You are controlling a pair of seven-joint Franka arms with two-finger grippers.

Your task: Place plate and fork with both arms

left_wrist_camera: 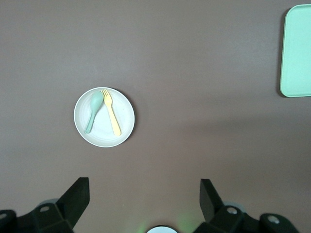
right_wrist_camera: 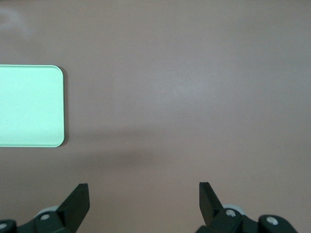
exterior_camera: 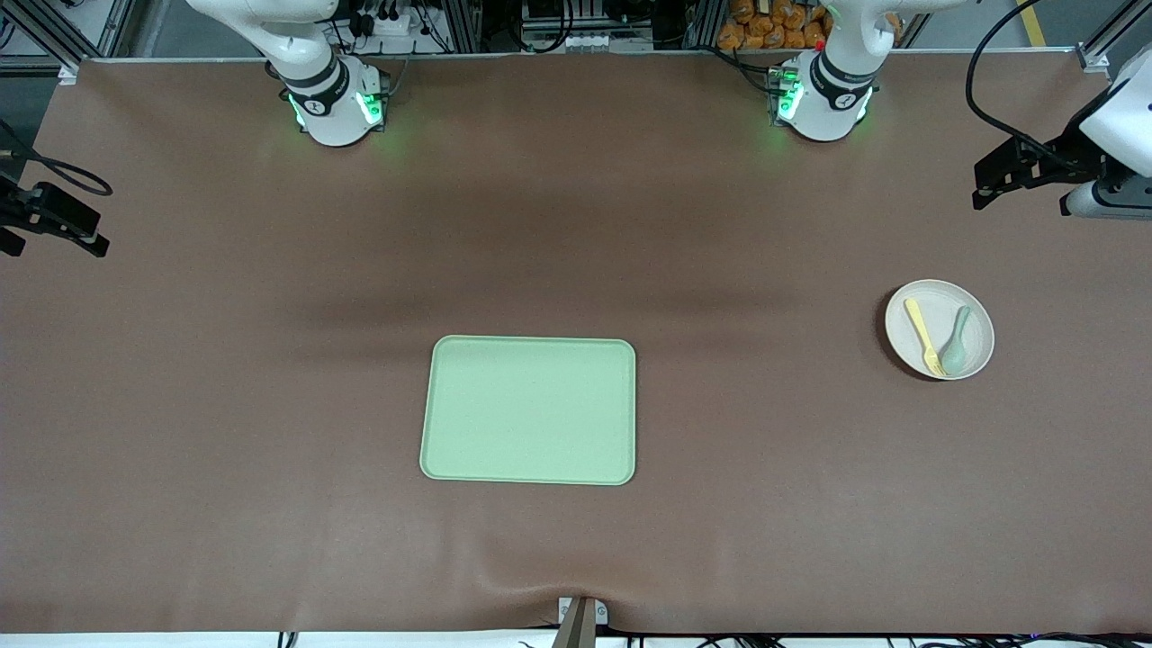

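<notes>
Plate (exterior_camera: 940, 328) with the fork (exterior_camera: 924, 337) sits at my left arm's end of the bench (exterior_camera: 270, 378), so my left gripper (left_wrist_camera: 144, 201), fingers apart and empty, is closer. Right gripper (right_wrist_camera: 144, 201) is also spread wide, waiting up over bare table at the right arm's end.

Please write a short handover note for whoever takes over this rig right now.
Left gripper: open, empty, up in the air over bare table at the left arm's end.
Right gripper: open, empty, up over bare table at the right arm's end.
The plate sits on the table toward the left arm's end, with the fork and a spoon lying on it side by side.
The green tray lies mid-table with nothing on it.
Done: nothing yet.
Left: plate and fork both still to be picked up and placed, probably on the tray.
</notes>
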